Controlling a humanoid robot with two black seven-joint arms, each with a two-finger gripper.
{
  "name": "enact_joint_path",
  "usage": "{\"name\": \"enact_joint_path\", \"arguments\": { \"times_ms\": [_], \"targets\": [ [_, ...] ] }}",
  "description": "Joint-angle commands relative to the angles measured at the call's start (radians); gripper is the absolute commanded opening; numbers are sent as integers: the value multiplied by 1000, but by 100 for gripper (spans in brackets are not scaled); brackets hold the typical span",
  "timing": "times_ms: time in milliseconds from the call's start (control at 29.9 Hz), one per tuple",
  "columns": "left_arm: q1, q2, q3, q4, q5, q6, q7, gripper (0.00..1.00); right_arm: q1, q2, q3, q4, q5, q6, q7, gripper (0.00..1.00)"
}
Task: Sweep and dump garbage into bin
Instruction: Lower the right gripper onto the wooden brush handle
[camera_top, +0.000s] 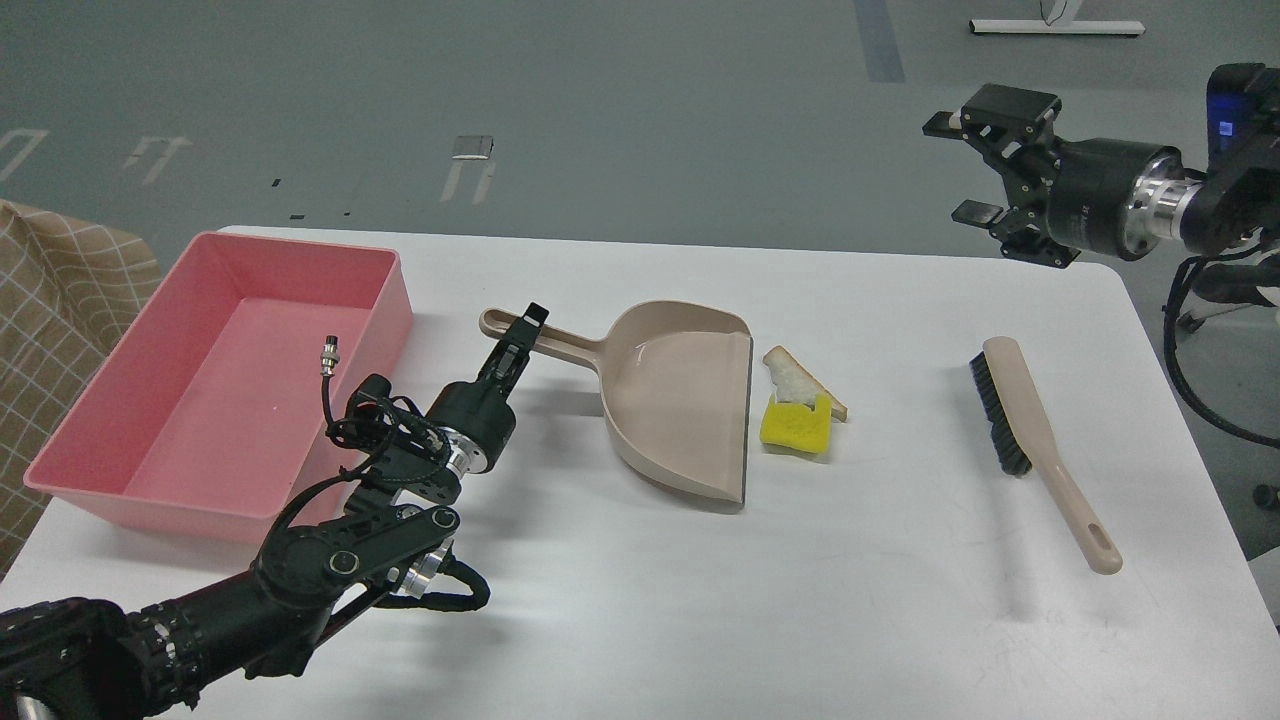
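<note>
Our white desk (640, 600) stands on a grey floor (600, 120) with a checked cloth (60, 290) at its left. Our left pincer (522, 340) reaches the dustpan (680, 400) handle, grip unclear; our right pincer (975, 170) hovers released. Garbage (798, 405) lies just beside the dustpan's mouth, with the pink bin (150, 440) far left and the brush (1040, 450) right.

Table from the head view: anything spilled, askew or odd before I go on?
Nothing stands out. The two scraps lie together at the dustpan's open edge, the brush lies flat to their right, and the pink bin sits upright and empty.

Left claw (522, 335) fingers indistinguishable.
</note>
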Motion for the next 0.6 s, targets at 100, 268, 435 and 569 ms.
{"name": "enact_joint_path", "arguments": {
  "times_ms": [100,268,435,569],
  "targets": [
    [2,3,0,0,0,0,0,0,-40,-64,2,98,-3,0,-1,100],
    [2,3,1,0,1,0,0,0,-85,-114,-7,143,-76,0,-9,96],
    [2,3,1,-3,1,0,0,0,-119,-174,-52,186,-121,0,-12,96],
    [3,7,1,-5,1,0,0,0,-109,-227,-142,246,-204,0,-12,95]
  ]
}}
